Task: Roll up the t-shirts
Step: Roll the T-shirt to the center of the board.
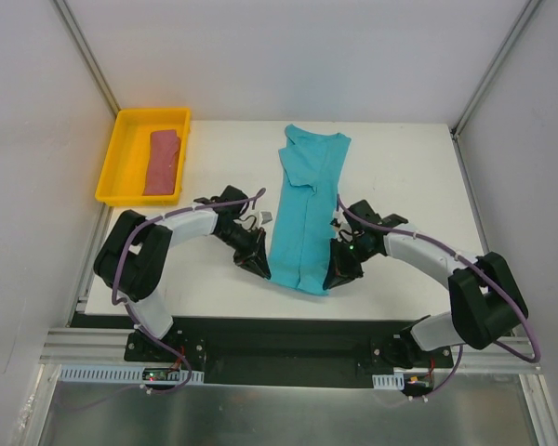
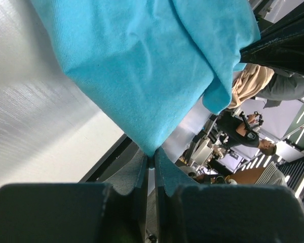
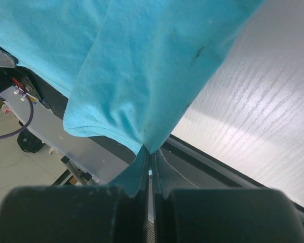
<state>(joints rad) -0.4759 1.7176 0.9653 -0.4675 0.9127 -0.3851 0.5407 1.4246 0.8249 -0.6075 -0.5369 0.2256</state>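
Note:
The teal-blue t-shirt (image 1: 304, 212) lies folded into a long narrow strip down the middle of the table, collar end far, hem end near. My left gripper (image 1: 263, 268) is shut on the hem's near left corner, and the cloth (image 2: 142, 66) rises from between its tips (image 2: 152, 158). My right gripper (image 1: 336, 276) is shut on the near right corner, with the cloth (image 3: 152, 66) pinched at its tips (image 3: 150, 156). The hem end hangs lifted off the table between them. The red-pink t-shirt (image 1: 162, 161) lies folded inside the yellow tray (image 1: 114, 165) at the far left.
The white table (image 1: 400, 177) ends at a black rail (image 1: 288, 339) by the arm bases. Metal frame posts (image 1: 86, 56) rise at the back corners. Grey walls close both sides.

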